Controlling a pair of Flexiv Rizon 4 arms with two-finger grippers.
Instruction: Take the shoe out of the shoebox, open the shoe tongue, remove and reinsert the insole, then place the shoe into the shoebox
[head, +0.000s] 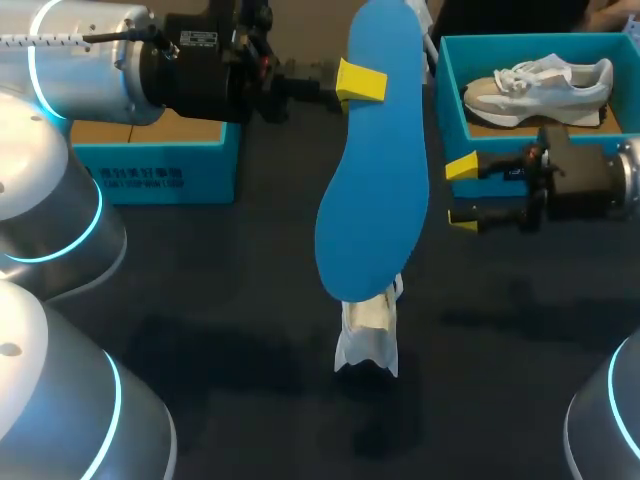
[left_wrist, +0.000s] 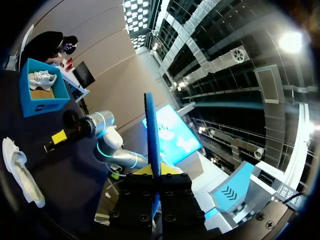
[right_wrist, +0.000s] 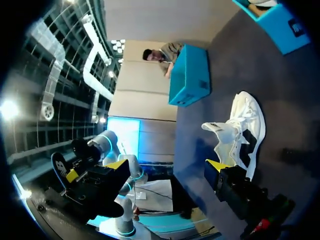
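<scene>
Head view: the left gripper (head: 364, 82) grips the flat blue foam insole (head: 375, 190) above the white fabric shoe (head: 368, 338) on the dark table (head: 240, 300); the right gripper (head: 462, 192) stands wide beside the blue cardboard shoebox (head: 450, 100)

Silver arms (head: 75, 60), cyan rings (head: 88, 236), yellow-tipped jaws

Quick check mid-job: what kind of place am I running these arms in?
Most likely a robot lab bench set up for shoe handling: a dark table, a blue shoebox holding a sneaker, and the left gripper shut on a blue insole, with a white shoe on the table.
</scene>
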